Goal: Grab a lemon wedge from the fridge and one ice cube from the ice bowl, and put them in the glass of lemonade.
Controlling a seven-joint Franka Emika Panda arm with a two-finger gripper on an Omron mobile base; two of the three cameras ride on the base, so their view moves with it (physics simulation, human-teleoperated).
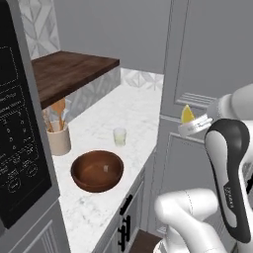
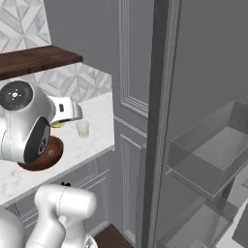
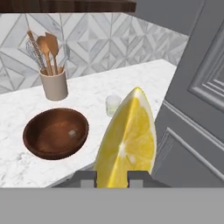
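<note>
My gripper (image 3: 111, 178) is shut on the lemon wedge (image 3: 127, 140), a bright yellow wedge that stands up between the two fingertips. From the left base view the gripper (image 1: 189, 122) hangs with the lemon wedge (image 1: 187, 114) off the counter's right edge, in front of the grey cabinet. On the counter below and to the left sits the ice bowl (image 1: 97, 170), dark brown and round, with one ice cube (image 3: 72, 133) inside. The glass of lemonade (image 1: 119, 136) stands just behind the ice bowl (image 3: 56, 132). The fridge (image 2: 159, 97) is open, showing glass shelves (image 2: 213, 150).
A beige utensil holder (image 1: 59, 139) with wooden spoons stands left of the bowl. A dark wooden shelf (image 1: 69, 69) overhangs the back of the marble counter (image 1: 108, 108). A black appliance panel (image 1: 15, 138) fills the left side. Grey panelled cabinets (image 1: 197, 59) rise on the right.
</note>
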